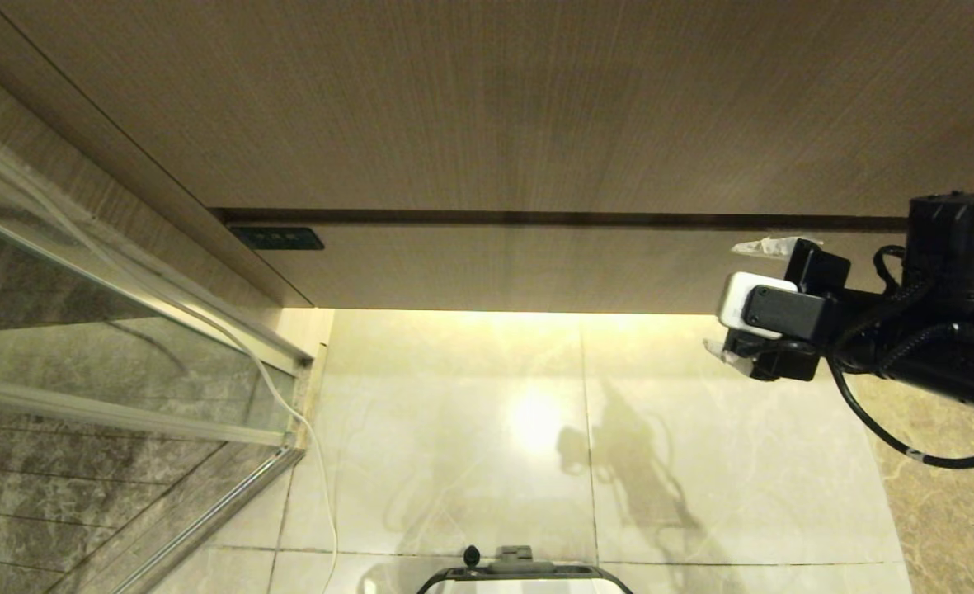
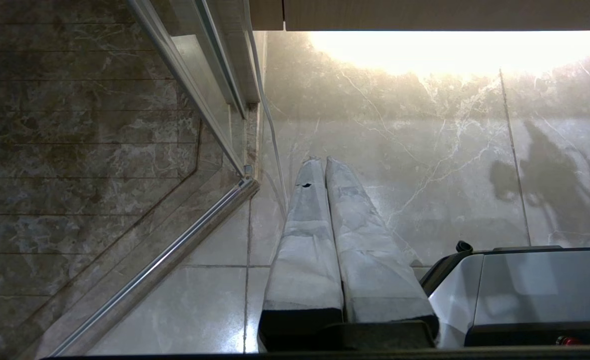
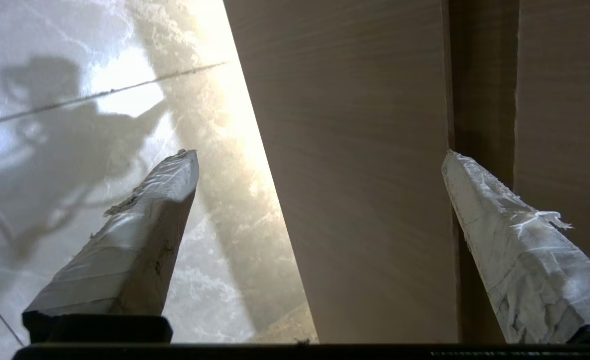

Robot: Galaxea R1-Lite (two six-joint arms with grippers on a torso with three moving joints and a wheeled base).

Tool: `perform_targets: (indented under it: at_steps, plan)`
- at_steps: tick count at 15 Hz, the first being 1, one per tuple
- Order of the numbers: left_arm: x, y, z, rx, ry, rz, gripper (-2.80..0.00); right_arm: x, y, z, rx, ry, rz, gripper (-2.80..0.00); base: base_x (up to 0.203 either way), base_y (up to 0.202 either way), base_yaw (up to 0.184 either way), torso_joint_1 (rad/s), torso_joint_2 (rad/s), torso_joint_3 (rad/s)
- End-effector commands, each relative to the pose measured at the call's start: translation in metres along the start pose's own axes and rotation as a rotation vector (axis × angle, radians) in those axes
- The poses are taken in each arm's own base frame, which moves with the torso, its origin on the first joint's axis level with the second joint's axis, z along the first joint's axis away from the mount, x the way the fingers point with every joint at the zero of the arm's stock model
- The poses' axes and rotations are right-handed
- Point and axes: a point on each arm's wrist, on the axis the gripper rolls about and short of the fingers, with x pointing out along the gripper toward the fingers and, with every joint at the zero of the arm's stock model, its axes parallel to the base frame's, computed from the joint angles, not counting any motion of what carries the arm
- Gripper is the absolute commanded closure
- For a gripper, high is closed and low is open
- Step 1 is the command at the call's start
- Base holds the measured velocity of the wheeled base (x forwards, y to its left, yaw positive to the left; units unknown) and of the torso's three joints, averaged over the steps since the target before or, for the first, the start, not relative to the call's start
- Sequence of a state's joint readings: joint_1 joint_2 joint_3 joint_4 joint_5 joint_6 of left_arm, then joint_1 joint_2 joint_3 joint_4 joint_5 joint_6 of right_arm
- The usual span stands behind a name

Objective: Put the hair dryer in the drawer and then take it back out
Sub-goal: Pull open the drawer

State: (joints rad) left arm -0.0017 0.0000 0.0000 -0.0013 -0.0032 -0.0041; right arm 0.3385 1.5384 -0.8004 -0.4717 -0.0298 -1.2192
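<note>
The drawer (image 1: pixel 536 268) is the wide beige wood-grain band under the taller panel, closed, with a small black label plate (image 1: pixel 276 238) at its left end. My right gripper (image 1: pixel 726 297) hovers in front of the drawer's right end, open and holding nothing. In the right wrist view its taped fingers (image 3: pixel 160 200) stand wide apart, one on either side of the drawer front (image 3: pixel 354 175). My left gripper (image 2: pixel 320 161) is shut and parked low over the floor beside my base. The hair dryer is out of view.
A glass shower screen (image 1: pixel 82 330) with a metal frame stands at the left, and a thin white cord (image 1: pixel 276 396) runs down along it. The floor (image 1: pixel 470 429) is glossy marble tile. My base (image 1: pixel 524 573) shows at the bottom edge.
</note>
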Motion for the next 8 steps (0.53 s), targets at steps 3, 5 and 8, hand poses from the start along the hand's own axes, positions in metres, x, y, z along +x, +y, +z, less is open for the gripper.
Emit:
perform_targets:
  at_steps: [3, 5, 8]
  plan:
    - [0.000, 0.000, 0.000, 0.000, 0.000, 0.000, 0.00, 0.033, -0.004, 0.000, 0.018, -0.001, 0.021, -2.80, 0.000, 0.000, 0.000, 0.000, 0.00, 0.000]
    - [0.000, 0.000, 0.000, 0.000, 0.000, 0.000, 0.00, 0.041, -0.009, -0.005, 0.008, -0.003, 0.016, -2.80, 0.000, 0.000, 0.000, 0.000, 0.00, 0.000]
    - [0.000, 0.000, 0.000, 0.000, 0.001, 0.000, 0.00, 0.045, -0.014, -0.013, -0.045, -0.044, 0.025, -2.80, 0.000, 0.000, 0.000, 0.000, 0.00, 0.000]
